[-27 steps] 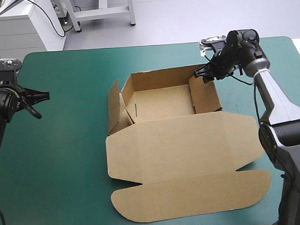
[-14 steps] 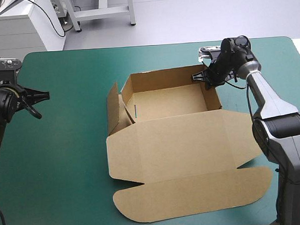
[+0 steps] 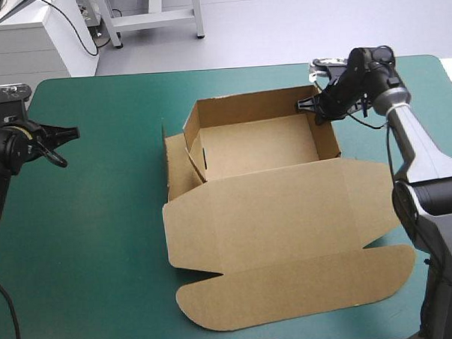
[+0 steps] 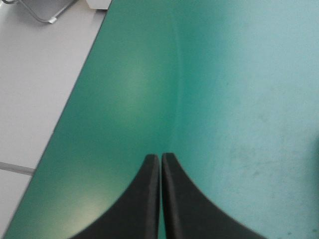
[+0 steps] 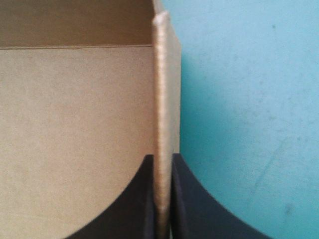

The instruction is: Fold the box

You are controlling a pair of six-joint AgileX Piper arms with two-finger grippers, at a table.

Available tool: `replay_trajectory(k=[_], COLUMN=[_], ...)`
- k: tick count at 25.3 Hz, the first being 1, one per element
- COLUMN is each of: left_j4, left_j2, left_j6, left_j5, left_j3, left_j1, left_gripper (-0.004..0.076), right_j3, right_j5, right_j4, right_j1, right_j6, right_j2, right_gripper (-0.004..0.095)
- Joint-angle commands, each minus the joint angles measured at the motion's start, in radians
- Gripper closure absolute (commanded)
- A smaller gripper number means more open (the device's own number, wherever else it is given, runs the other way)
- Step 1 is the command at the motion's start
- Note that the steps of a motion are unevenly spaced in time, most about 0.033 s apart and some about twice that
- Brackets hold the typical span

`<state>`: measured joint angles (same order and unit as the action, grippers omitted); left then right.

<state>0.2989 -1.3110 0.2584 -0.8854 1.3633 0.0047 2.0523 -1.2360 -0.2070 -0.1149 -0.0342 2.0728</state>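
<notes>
High view: the box (image 3: 255, 147) sits mid-counter (image 3: 101, 220) as an open tray, its lid flat toward the near edge. The far wall and the right wall (image 3: 327, 135) stand up; the left wall (image 3: 176, 163) leans outward, untucked. The right jaws sit on the right wall at its far corner. The left jaws hang together, well apart from the box, over the counter's left side.

Left wrist view: the left jaws meet in one arch above bare teal-green cover, near the counter's edge.

Right wrist view: the right jaws are clamped on the right wall, its doubled top edge between them, tray floor on one side, cover on the other.

The step in hand looks like lifting the box by that wall. It is best done by pinching squarely on the top edge and raising it without dragging the tray; the idle left arm could steady the loose left wall.

Compared with the earlier high views, the inner flap no longer stands off inside the tray but lies against the wall, and the whole box has slid slightly toward the far right.
</notes>
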Motion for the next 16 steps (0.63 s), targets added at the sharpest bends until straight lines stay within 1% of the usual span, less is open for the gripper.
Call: replay_trajectory(k=[1, 2, 4, 5, 7, 8, 9, 12, 13, 14, 16], left_j4=[-0.197, -0.281, -0.448, -0.566, -0.723, -0.846, -1.024, -1.272, -1.349, -1.476, -1.595], left_j2=[0.015, 0.004, -0.016, -0.030, -0.050, -0.064, -0.090, -0.135, -0.150, -0.174, -0.193], left_j6=[-0.044, -0.097, -0.188, -0.258, -0.346, -0.408, -0.504, -0.637, -0.680, -0.757, -0.816], left_j5=[0.131, 0.144, 0.149, 0.143, 0.133, 0.123, 0.100, 0.039, 0.004, -0.075, -0.150], left_j3=[0.025, 0.025, 0.025, 0.025, 0.025, 0.025, 0.025, 0.025, 0.025, 0.025, 0.025], left_j1=[0.066, 0.095, 0.137, 0.159, 0.192, 0.209, 0.222, 0.224, 0.224, 0.224, 0.220], left_gripper=[0.0731, 0.0731, 0.0731, 0.0731, 0.0731, 0.0731, 0.0731, 0.0731, 0.0731, 0.0731, 0.0731], right_j3=[0.031, 0.031, 0.031, 0.031, 0.031, 0.031, 0.031, 0.031, 0.031, 0.031, 0.031], right_j5=[-0.009, -0.009, -0.009, -0.009, -0.009, -0.009, -0.009, -0.009, -0.009, -0.009, -0.009], right_j4=[-0.132, -0.183, -0.248, -0.276, -0.317, -0.334, -0.351, -0.358, -0.358, -0.364, -0.385], right_j1=[0.062, 0.083, 0.116, 0.134, 0.153, 0.162, 0.174, 0.180, 0.180, 0.180, 0.180], right_j6=[-0.022, -0.038, -0.055, -0.067, -0.092, -0.099, -0.116, -0.132, -0.132, -0.135, -0.139], right_j2=[-0.133, -0.152, -0.177, -0.198, -0.230, -0.247, -0.278, -0.315, -0.328, -0.344, -0.360], right_gripper=[0.0923, 0.0923, 0.0923, 0.0923, 0.0923, 0.0923, 0.0923, 0.0924, 0.0923, 0.0923, 0.0923])
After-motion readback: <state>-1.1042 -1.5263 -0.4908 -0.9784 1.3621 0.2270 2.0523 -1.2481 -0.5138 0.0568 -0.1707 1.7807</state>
